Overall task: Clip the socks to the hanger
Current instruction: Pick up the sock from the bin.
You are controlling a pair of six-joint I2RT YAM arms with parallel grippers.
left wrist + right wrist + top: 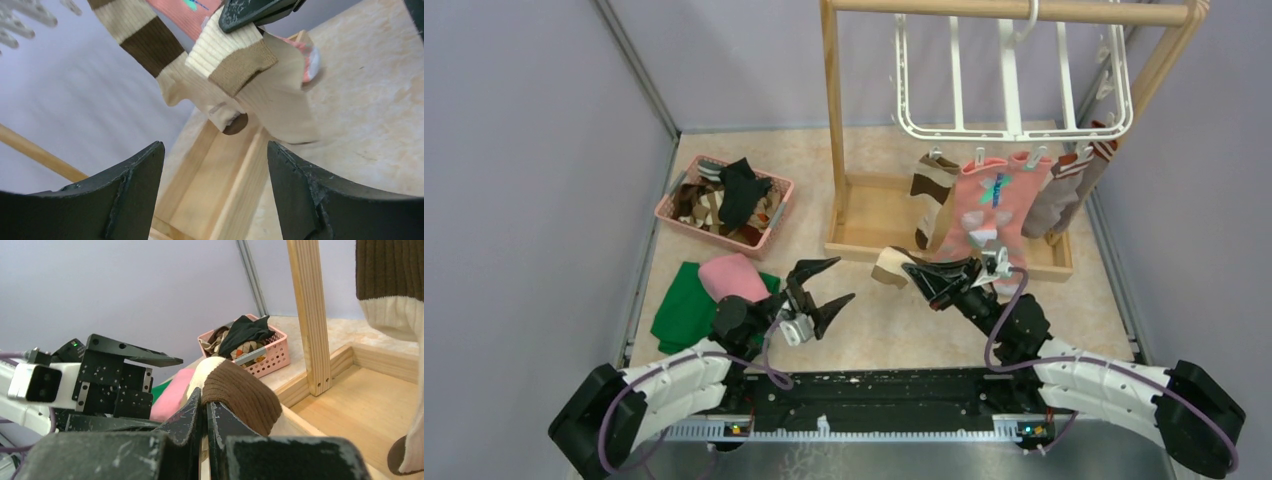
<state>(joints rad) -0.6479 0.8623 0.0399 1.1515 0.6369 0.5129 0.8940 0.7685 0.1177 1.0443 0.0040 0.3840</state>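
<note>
The white hanger (1014, 75) hangs from the wooden stand. A brown-cream striped sock (932, 195), two salmon pink socks (986, 200) and two grey-brown socks (1064, 190) hang from its lower clips. My right gripper (911, 268) is shut on a second brown-cream striped sock (889, 266), held in front of the stand's tray; its brown cuff (240, 390) drapes over the fingers. My left gripper (829, 282) is open and empty, just left of that sock (235, 60), jaws wide apart.
A pink basket (724, 200) with several more socks sits at the back left. A green cloth (684, 305) with a pink cloth (734, 277) on it lies by the left arm. The wooden stand's post (832, 110) and tray (874, 215) stand behind the grippers.
</note>
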